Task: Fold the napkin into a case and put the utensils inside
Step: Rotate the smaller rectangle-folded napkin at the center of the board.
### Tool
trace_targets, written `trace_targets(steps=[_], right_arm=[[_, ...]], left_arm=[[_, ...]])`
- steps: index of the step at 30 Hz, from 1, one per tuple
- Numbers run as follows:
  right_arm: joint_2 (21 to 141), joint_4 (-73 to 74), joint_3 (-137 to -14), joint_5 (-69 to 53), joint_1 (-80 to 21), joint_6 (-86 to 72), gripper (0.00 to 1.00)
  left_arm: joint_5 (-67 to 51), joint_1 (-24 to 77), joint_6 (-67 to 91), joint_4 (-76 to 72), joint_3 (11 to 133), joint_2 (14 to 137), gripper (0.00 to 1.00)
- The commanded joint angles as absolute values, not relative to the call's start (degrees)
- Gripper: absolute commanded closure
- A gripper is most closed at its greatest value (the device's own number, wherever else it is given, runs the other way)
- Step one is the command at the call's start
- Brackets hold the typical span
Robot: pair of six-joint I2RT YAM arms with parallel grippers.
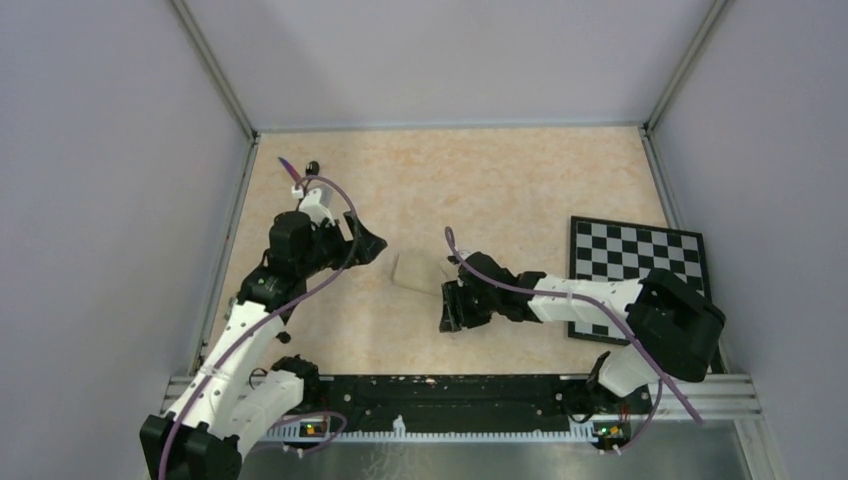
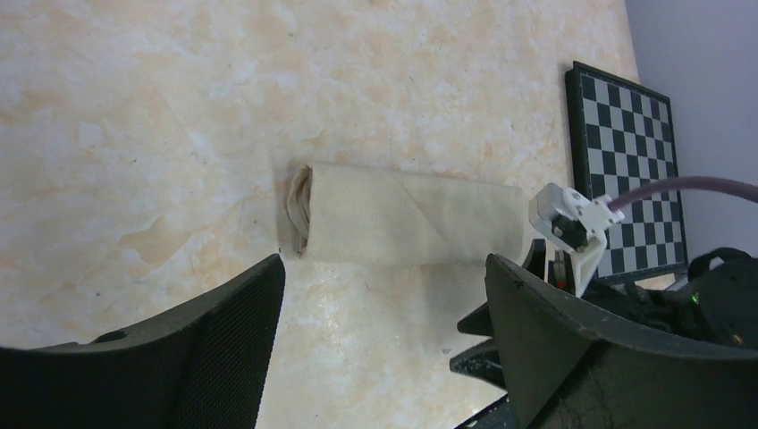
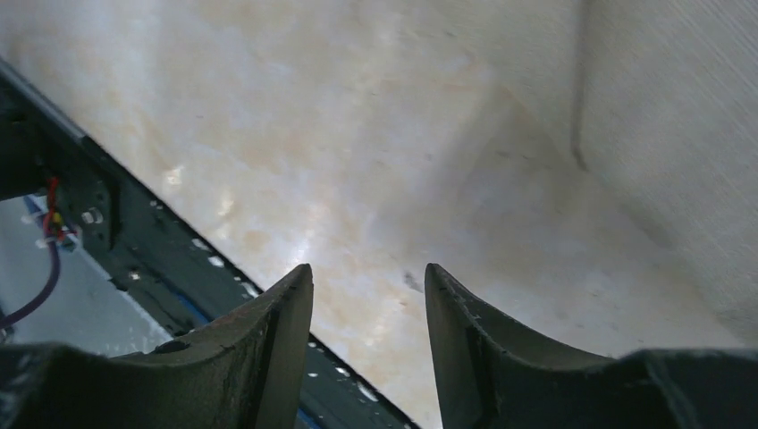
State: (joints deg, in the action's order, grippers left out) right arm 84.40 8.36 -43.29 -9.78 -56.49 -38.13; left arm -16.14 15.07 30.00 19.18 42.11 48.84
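Note:
The napkin is folded into a narrow beige case [image 1: 415,270] lying mid-table. In the left wrist view the case [image 2: 402,214] lies crosswise with an open end at its left. My left gripper [image 1: 368,245] is open and empty just left of the case; in its own view it [image 2: 384,261] hovers just short of the cloth. My right gripper [image 1: 448,305] is open and empty just in front of the case's right end; in its view it [image 3: 366,268] is over bare table, with the cloth [image 3: 679,134] at upper right. The purple knife [image 1: 288,165] and black spoon [image 1: 313,167] lie at the far left back.
A black-and-white checkerboard [image 1: 635,270] lies at the right of the table, under the right arm; it also shows in the left wrist view [image 2: 626,161]. The black rail [image 1: 450,395] runs along the near edge. Grey walls enclose the table on three sides.

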Motion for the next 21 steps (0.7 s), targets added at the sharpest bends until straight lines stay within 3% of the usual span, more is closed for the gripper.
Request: trace_targets(steps=[1,7,12,16,21], right_arm=[[83.2,4.46,-37.84,-5.93,-51.13,-42.06,0.51],[84.07,-0.31,-34.22,-5.47,-33.71,-36.01,0.5],[99.57,-5.76,-50.15,-10.96,-21.76,-29.42,0.51],[108.87,3.85,-66.83,-14.18,-19.04,-26.73,0.51],[103.94,8.61,-66.18,-10.9,-18.94,-23.38,0.46]], left_arm=[[-19.0,14.85,29.9,18.58,40.49,48.21,0.13],[-25.75,14.85,31.18,13.22,37.62,50.05,0.12],[-32.67,15.02,34.76,7.79,35.39,54.92,0.07],[-36.71,15.65,35.91,3.66,35.33,61.24,0.06],[-37.96,18.77,37.43,-2.94,36.43,69.82,0.1]])
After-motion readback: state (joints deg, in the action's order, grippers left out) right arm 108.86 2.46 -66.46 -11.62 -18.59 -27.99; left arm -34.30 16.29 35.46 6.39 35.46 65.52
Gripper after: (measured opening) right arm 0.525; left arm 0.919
